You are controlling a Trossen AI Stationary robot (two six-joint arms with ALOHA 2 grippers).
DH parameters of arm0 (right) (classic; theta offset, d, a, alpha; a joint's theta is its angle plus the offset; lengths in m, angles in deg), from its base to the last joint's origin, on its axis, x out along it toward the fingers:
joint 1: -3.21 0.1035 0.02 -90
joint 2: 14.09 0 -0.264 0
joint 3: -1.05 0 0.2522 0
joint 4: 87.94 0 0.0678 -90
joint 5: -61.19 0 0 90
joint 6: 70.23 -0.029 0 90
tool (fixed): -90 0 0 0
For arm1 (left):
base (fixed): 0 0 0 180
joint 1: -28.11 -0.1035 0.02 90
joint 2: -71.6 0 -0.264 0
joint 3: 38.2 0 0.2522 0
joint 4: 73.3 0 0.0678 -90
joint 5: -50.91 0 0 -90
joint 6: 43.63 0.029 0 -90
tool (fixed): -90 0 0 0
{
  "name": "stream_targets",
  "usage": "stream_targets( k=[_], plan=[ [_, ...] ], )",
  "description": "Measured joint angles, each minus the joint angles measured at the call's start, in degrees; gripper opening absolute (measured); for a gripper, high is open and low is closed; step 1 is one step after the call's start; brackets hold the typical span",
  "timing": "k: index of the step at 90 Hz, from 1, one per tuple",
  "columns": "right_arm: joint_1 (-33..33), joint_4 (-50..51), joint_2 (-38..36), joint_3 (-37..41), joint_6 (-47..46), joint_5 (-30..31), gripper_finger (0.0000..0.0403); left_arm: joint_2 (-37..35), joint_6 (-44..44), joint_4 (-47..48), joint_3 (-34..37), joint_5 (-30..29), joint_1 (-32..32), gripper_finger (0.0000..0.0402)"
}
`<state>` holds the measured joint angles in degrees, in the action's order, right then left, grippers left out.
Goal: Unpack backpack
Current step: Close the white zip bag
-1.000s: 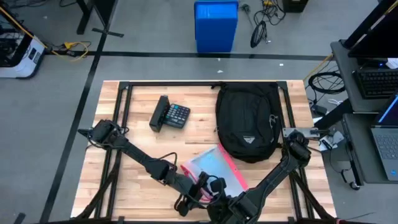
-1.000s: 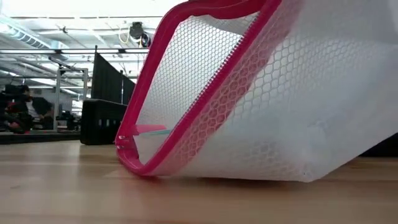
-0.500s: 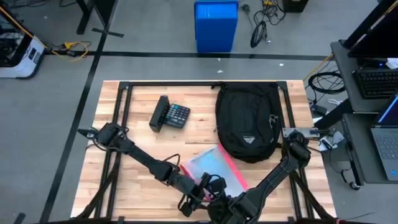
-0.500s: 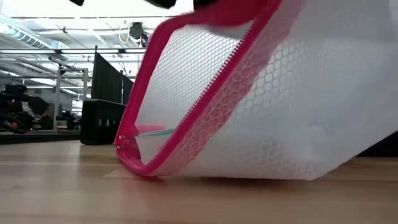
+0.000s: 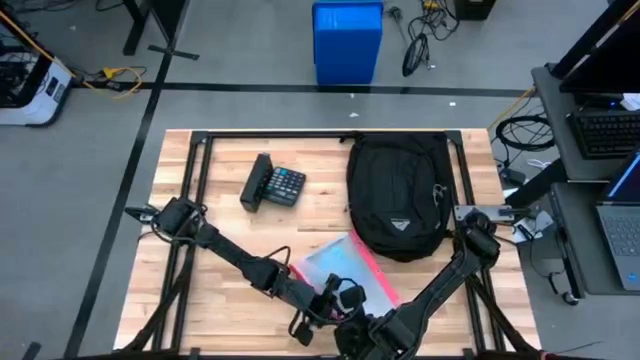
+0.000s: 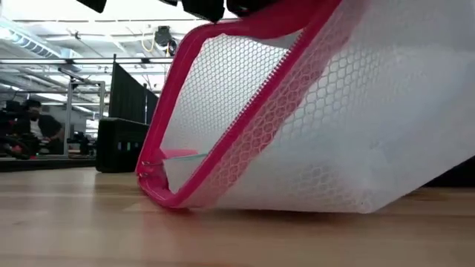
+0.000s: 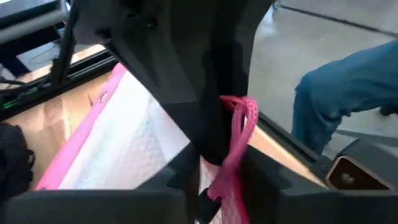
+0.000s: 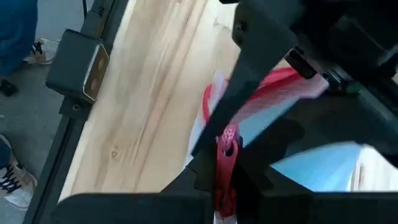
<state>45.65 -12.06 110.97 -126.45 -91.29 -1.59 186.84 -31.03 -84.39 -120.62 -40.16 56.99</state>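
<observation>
a black backpack (image 5: pixel 398 196) lies at one o'clock on the worktop (image 5: pixel 225 225), away from both arms. at six o'clock the left pincer (image 7: pixel 214 152) pinches the pink edge of a mesh pouch (image 5: pixel 347 270); the right pincer (image 8: pixel 225 163) clamps its pink zipper pull. best to pull apart gently. the near edge is close; open room lies at nine o'clock.

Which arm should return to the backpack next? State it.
Right, likely: the backpack lies on its side of the table. Both the left gripper and right gripper pinch the pink mesh pouch.
</observation>
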Motion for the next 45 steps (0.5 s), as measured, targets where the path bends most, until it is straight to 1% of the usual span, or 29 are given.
stream_targets(
  k=[6,11,31,38,45],
  plan=[
    [0.0,1.0,0.0,0.0,-1.2,0.1,0.0008,0.0,0.1,0.4,0.0,-0.9,0.0,0.0024],
    [0.0,1.7,-0.1,0.0,-2.5,-0.1,0.0008,0.0,0.2,0.3,0.0,-1.4,-0.1,0.0009],
    [0.0,3.0,-0.1,-0.1,-7.1,0.0,0.0012,0.0,0.2,0.3,0.0,-2.7,0.0,0.0006],
    [0.0,3.1,-0.1,-0.1,-11.3,0.0,0.0023,-0.1,0.2,0.7,0.0,-3.0,-0.1,0.0003],
    [-0.1,3.2,-0.2,-0.1,-14.3,-0.8,0.0043,-0.3,0.2,1.4,0.0,-4.2,-0.1,0.0003]
  ],
)
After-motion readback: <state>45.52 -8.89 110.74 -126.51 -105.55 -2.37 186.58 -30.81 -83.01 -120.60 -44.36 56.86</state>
